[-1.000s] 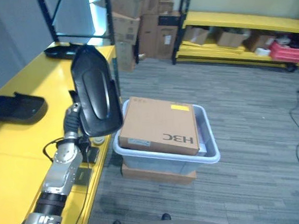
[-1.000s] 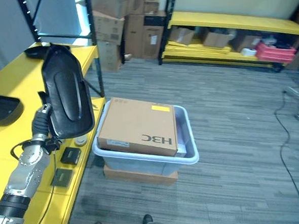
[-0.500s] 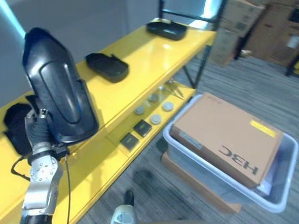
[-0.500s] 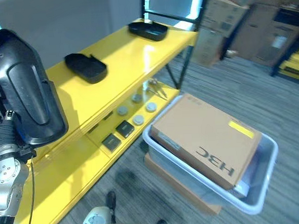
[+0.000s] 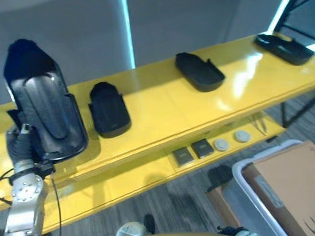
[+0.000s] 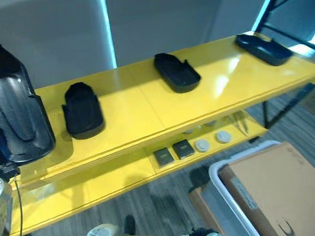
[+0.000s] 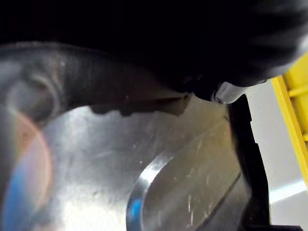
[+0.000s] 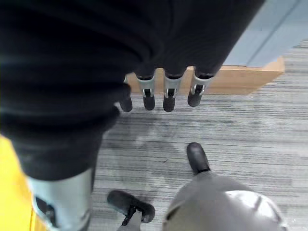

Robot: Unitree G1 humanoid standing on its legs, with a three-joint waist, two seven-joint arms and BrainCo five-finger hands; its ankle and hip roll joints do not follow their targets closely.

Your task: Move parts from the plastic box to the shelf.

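Observation:
A big black moulded part [image 5: 44, 103] stands upright over the left end of the yellow shelf [image 5: 157, 112], and my left hand [image 5: 21, 143] is shut on it from behind. Its lower end is well above the shelf top. In the left wrist view the part's glossy surface [image 7: 144, 163] is very close, with one fingertip [image 7: 224, 91] at its edge. The grey plastic box [image 5: 242, 190] sits on the floor at lower right with a brown carton [image 5: 298, 187] in it. My right hand [image 8: 163, 94] hangs open over the floor, holding nothing.
Three more black parts lie on the shelf top: one [image 5: 109, 107] beside the held part, one [image 5: 200, 71] in the middle, one [image 5: 281, 40] at the far right. The lower board carries two dark squares [image 5: 193, 151] and two round discs [image 5: 231, 140]. A grey wall stands behind the shelf.
The camera has swung left to face the shelf, so the box now shows at the lower right. My left hand still holds the black part, now over the shelf's left end.

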